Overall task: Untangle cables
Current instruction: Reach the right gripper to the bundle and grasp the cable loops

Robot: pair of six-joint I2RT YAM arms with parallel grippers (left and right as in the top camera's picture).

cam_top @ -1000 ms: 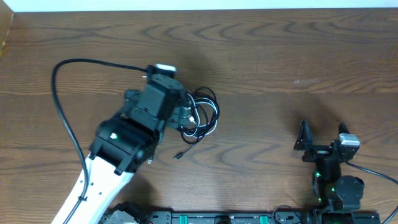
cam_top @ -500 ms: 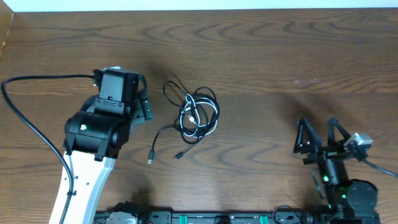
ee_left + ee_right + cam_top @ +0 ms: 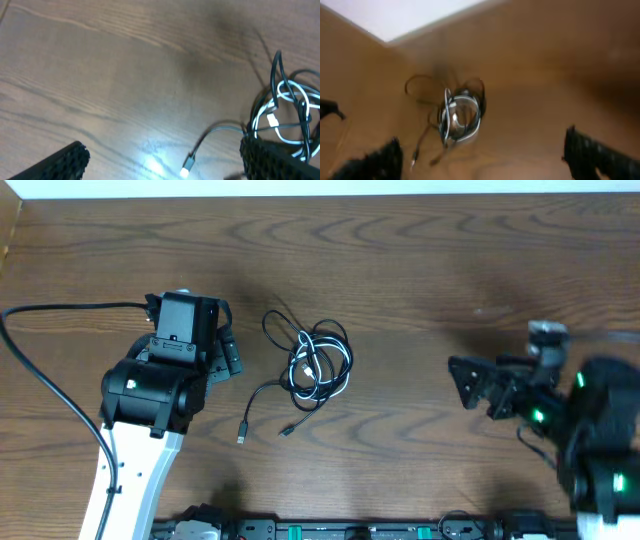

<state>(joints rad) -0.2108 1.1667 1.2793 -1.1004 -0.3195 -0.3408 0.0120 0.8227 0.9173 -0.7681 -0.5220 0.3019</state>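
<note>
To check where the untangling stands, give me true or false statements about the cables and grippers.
The tangle of thin black and white cables lies on the brown wooden table. True.
The left gripper is shut on a cable. False: it is open and empty.
The right gripper is open and holds nothing. True.
The white cable lies apart from the black ones. False: it is wound in among them.
</note>
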